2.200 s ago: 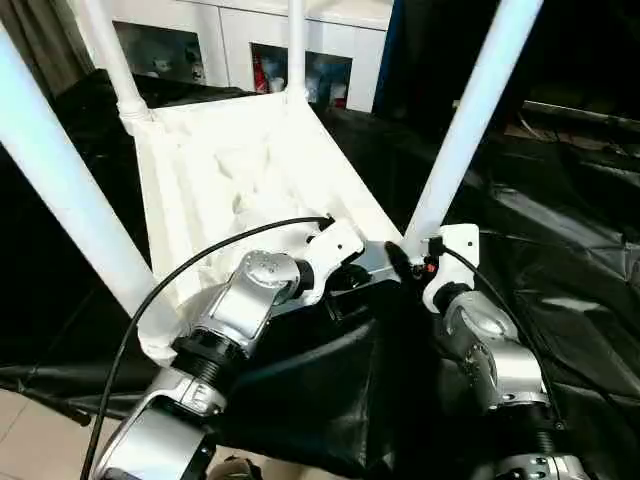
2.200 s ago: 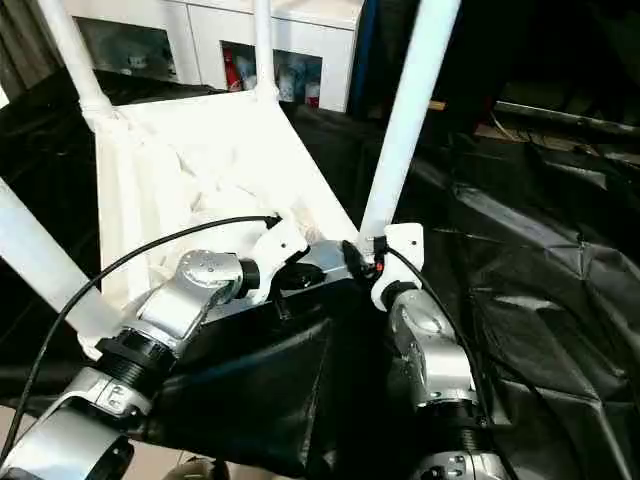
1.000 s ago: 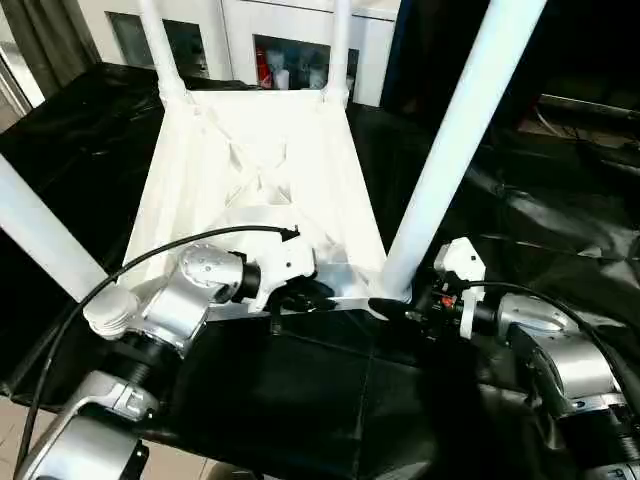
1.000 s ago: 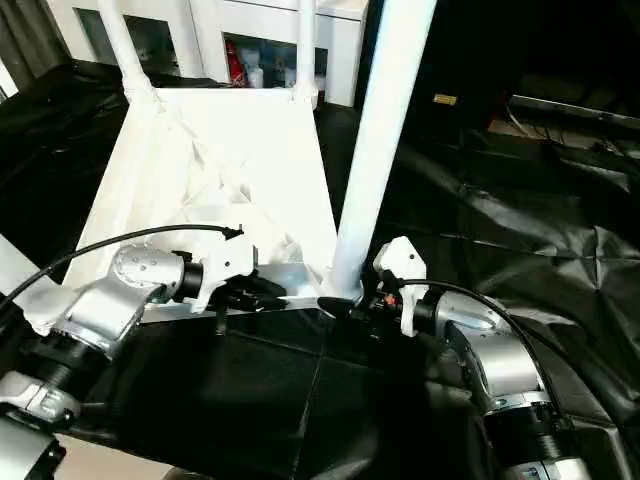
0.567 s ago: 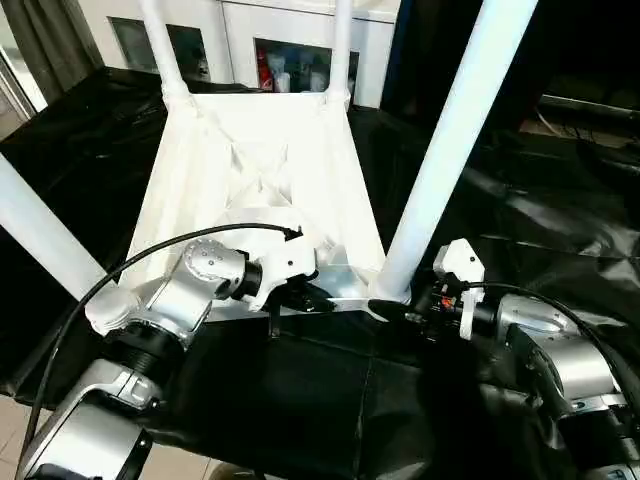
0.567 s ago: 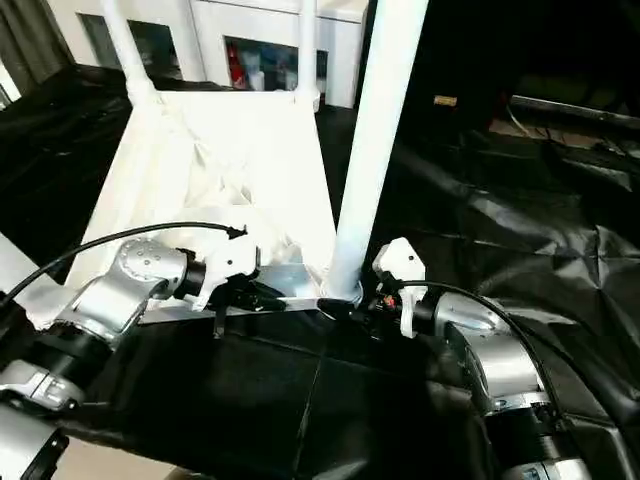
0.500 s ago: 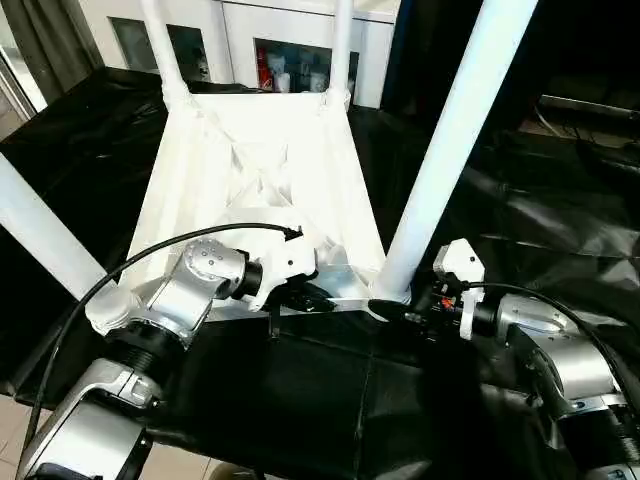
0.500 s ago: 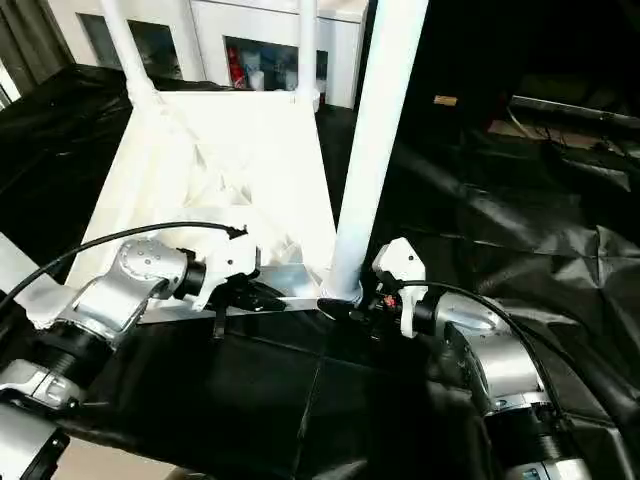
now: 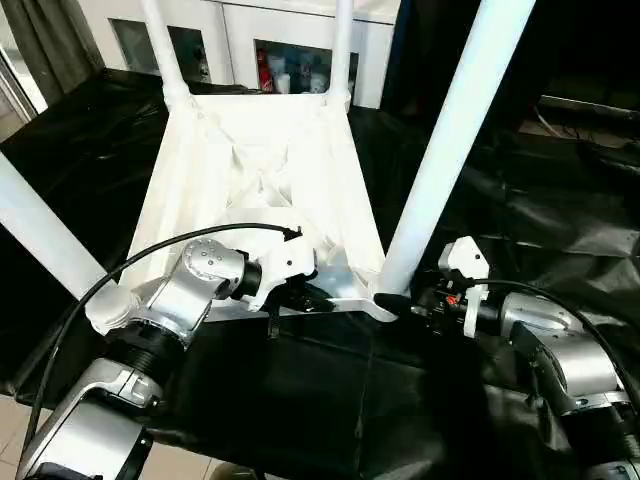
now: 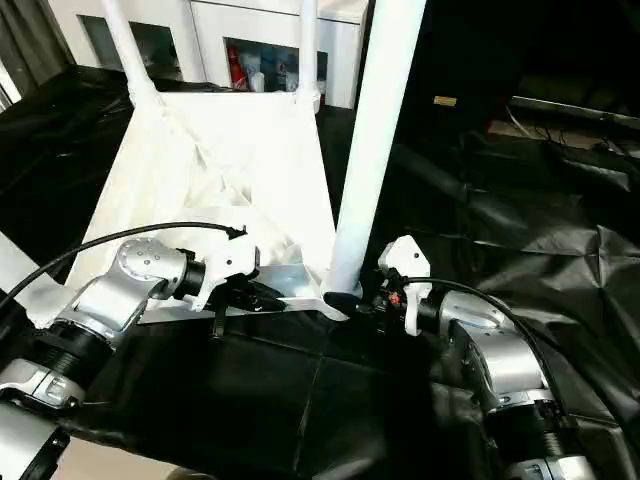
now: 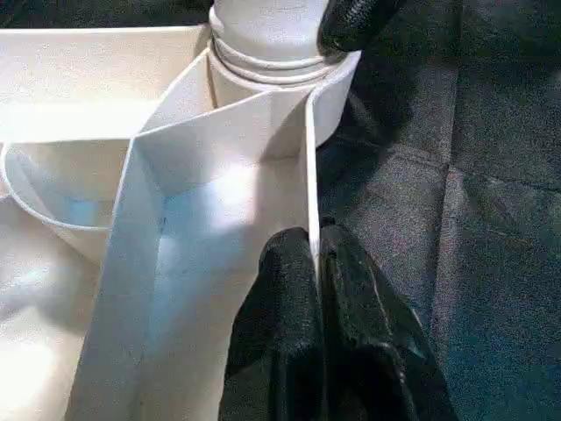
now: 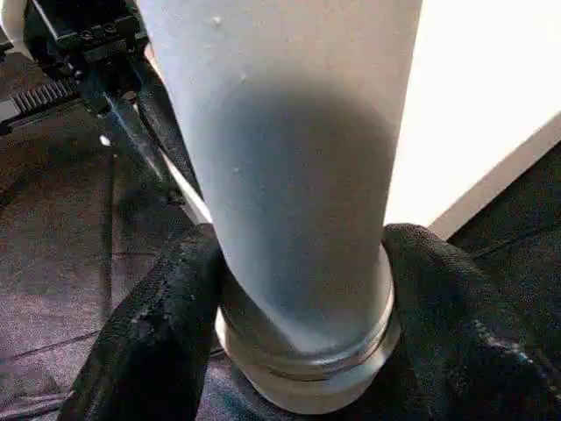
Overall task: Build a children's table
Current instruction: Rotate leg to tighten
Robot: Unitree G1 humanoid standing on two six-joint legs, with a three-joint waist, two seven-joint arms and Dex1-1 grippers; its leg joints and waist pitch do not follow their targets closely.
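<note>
Tabletop [image 9: 250,170] lies upside down on black cloth [image 9: 560,220], near-right leg [image 9: 440,150] standing upright. R gripper [image 12: 298,351] wraps the leg base at its socket, fingers each side. L gripper [image 11: 314,263] pinched shut on the rim [image 11: 311,175] just beside.

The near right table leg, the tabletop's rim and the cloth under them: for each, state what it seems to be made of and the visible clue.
Near right leg: probably plastic tube, smooth matt white, with a moulded ringed collar at its base. Tabletop rim: likely moulded plastic, thin white wall, slightly glossy. Cloth: seemingly thin black sheeting or fabric, creased, with a faint sheen.
</note>
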